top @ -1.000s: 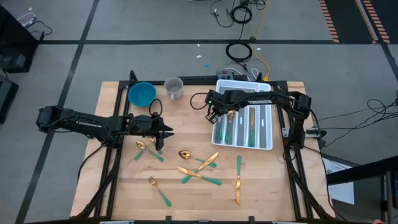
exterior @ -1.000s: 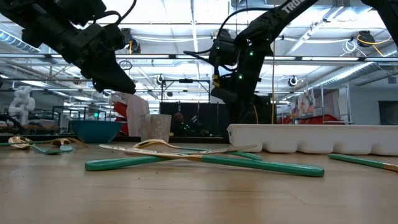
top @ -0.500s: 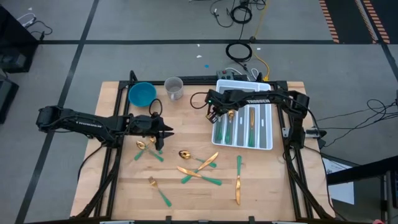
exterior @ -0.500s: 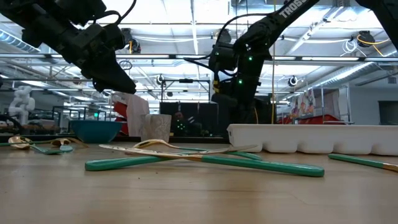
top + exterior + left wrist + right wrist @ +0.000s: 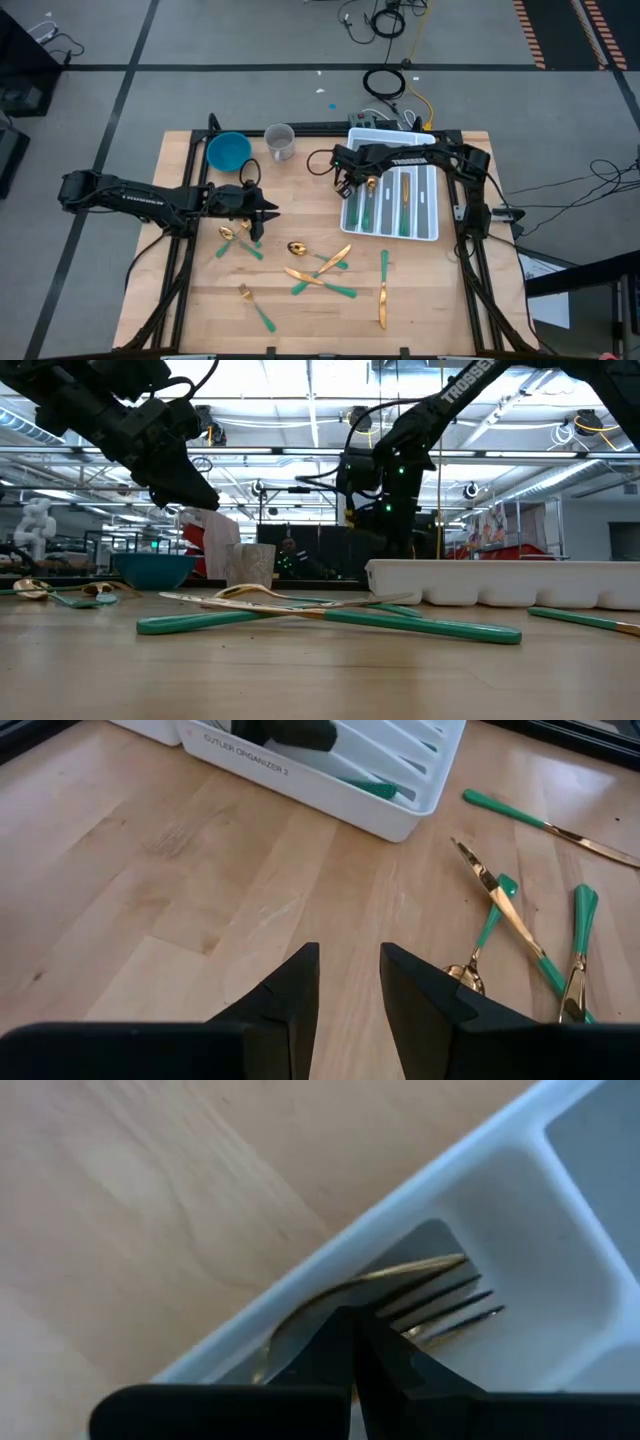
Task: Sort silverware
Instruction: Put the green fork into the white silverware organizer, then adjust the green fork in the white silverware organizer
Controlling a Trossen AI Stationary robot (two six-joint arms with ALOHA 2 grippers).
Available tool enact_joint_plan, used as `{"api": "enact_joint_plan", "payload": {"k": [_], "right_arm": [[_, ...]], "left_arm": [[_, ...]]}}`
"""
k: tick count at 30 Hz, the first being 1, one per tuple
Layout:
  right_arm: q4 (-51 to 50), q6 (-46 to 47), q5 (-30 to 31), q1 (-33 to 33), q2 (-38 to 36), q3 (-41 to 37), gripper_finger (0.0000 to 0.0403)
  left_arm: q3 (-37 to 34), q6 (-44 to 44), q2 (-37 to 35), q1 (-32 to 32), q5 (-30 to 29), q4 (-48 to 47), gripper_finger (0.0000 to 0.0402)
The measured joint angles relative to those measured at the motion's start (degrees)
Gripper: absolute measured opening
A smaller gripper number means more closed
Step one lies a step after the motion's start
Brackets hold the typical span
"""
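Several pieces of silverware with gold heads and green handles lie loose on the near half of the table, among them a spoon (image 5: 296, 248), a fork (image 5: 255, 306) and a knife (image 5: 382, 291). More pieces lie in the white organizer tray (image 5: 392, 236) at the far right. My right gripper (image 5: 345, 186) hangs over the tray's leftmost compartment, shut on a gold fork (image 5: 450, 1298) whose tines are inside that compartment. My left gripper (image 5: 268, 213) hovers open above bare wood behind the loose pieces, touching nothing. My right gripper pinches the fork just behind its tines (image 5: 395, 1312) between its two shut fingers (image 5: 330, 1342), coming steeply from above. The tines stick out past the fingertips, down inside the tray's leftmost compartment (image 5: 440, 1245). The fingers hide the handle, and I cannot tell whether the fork rests on the tray's floor.
A blue bowl (image 5: 229, 151) and a grey mug (image 5: 280, 141) stand at the far left of the table. A crossed pile of silverware (image 5: 320, 275) lies in the middle, with bare wood between it and the tray (image 5: 330, 780).
My right gripper has sunk a little with the fork, toward the tray's leftmost compartment, and stays shut.
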Motion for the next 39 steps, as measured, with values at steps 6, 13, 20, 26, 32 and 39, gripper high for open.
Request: {"api": "enact_joint_plan", "payload": {"k": [6, 13, 20, 26, 32, 39], "right_arm": [[-0.9, -0.1, 1.1, 1.2, -1.5, 0.0, 0.0], [-2.9, 1.4, 0.9, 3.5, -5.9, 0.0, 0.0], [-4.5, 3.7, 0.8, 5.3, -4.9, 0.0, 0.0041], [-4.6, 5.1, 2.5, 5.7, -4.1, 0.0, 0.0097], [-4.2, 5.1, 2.6, 5.7, -4.2, 0.0, 0.0115], [-4.1, 4.5, 2.6, 5.5, -3.9, 0.0, 0.0106]], "left_arm": [[0.0, 0.0, 0.0, 0.0, 0.0, -0.2, 0.0115], [0.0, 0.0, 0.0, 0.0, 0.0, -0.2, 0.0115], [0.0, 0.0, 0.0, 0.0, 0.0, -0.2, 0.0115], [0.0, 0.0, 0.0, 0.0, 0.0, -0.1, 0.0115], [0.0, 0.0, 0.0, 0.0, 0.0, -0.1, 0.0115], [0.0, 0.2, 0.0, 0.0, 0.0, -0.1, 0.0115]]}}
